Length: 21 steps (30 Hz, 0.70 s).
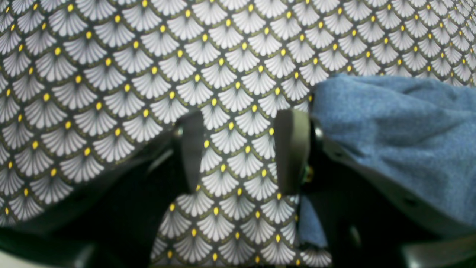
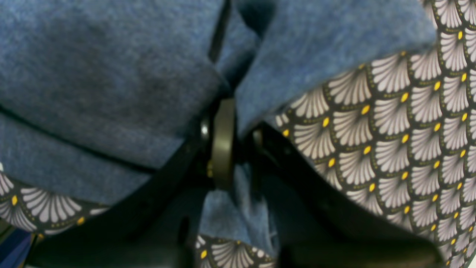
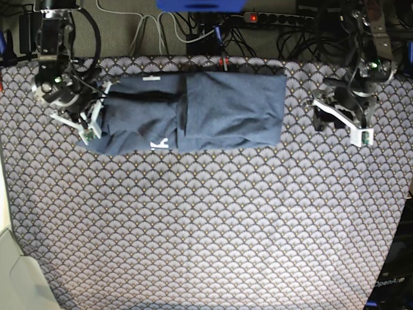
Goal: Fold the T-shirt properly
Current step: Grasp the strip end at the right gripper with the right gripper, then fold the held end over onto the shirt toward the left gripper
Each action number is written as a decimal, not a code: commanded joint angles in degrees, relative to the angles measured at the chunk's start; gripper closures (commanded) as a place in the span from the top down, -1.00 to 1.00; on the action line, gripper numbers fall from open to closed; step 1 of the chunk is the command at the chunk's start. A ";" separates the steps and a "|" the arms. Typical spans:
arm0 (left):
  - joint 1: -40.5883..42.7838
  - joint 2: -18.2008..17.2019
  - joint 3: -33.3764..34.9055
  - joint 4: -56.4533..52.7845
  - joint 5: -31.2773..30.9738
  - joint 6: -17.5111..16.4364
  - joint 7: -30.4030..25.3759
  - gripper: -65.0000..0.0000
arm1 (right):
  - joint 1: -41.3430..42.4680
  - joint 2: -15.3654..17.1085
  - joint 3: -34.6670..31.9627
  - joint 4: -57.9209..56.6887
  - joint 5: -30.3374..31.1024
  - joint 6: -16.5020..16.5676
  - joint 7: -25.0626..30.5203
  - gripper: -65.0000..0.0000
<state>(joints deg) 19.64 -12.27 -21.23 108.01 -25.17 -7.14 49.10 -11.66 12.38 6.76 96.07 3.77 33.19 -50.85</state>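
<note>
A tablecloth (image 3: 206, 219) printed with white scallop fans and small yellow dots on a dark ground covers the whole table. Behind its far edge, a tangle of cables (image 3: 193, 29) runs to a power strip (image 3: 277, 17) showing a red light.

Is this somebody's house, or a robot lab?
Probably a robot lab or workshop. Two robot arms, the right arm and the left arm, stand at a table with a patterned tablecloth. A T-shirt lies on it, and a tangle of cables and a power strip sit behind.
</note>
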 commanded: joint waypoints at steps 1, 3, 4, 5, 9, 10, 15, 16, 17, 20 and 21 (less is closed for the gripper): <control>-0.25 -0.61 -0.26 1.14 -0.55 -0.12 -1.15 -0.08 | -0.52 -0.56 -0.83 1.29 2.34 2.02 -0.80 -1.00; -0.25 -0.61 -0.26 1.22 -0.55 -0.12 -1.15 -0.08 | -0.87 -0.65 -0.74 5.16 2.34 2.02 -0.97 -1.00; -0.25 -0.61 -0.26 1.22 -0.55 -0.12 -1.15 -0.08 | -0.87 -0.65 -0.74 7.27 2.34 2.02 -1.15 -1.00; -0.17 -0.61 -0.26 1.22 -0.55 -0.12 -1.15 -0.08 | -0.95 -0.65 -0.74 9.55 2.25 2.02 -1.15 -1.00; 0.10 -0.61 -0.26 1.31 -0.55 -0.12 -1.15 -0.08 | -1.66 -1.26 -1.01 16.24 2.25 2.02 -1.24 -1.00; 0.54 -0.61 -0.35 1.31 -0.55 -0.12 -1.15 -0.08 | -1.66 -2.05 -1.01 17.03 2.08 2.02 -1.24 -1.00; 0.98 -0.61 -0.35 2.19 -0.55 -0.12 -1.15 -0.08 | -1.22 -3.55 -2.24 17.64 2.08 2.02 -1.24 -1.00; 0.98 -0.61 -0.35 2.19 -0.55 -0.12 -1.15 -0.08 | -1.31 -3.55 -3.56 17.73 2.08 2.02 -1.24 -1.00; 1.06 -0.61 -0.35 2.19 -0.55 -0.12 -1.15 -0.08 | -1.39 -3.55 -4.96 17.91 2.08 2.02 -1.24 -1.00; 1.86 -0.61 -0.35 2.19 -0.55 -0.12 -1.15 -0.08 | -1.66 -3.55 -8.57 17.99 2.08 2.02 -1.24 -1.00; 1.94 -0.61 -0.35 2.19 -0.55 -0.12 -1.15 -0.08 | -1.66 -3.55 -9.71 17.99 2.08 2.02 -1.24 -1.00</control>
<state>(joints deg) 21.76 -12.38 -21.28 109.10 -25.17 -7.14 49.08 -13.54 8.58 -3.16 112.95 5.30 35.14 -53.17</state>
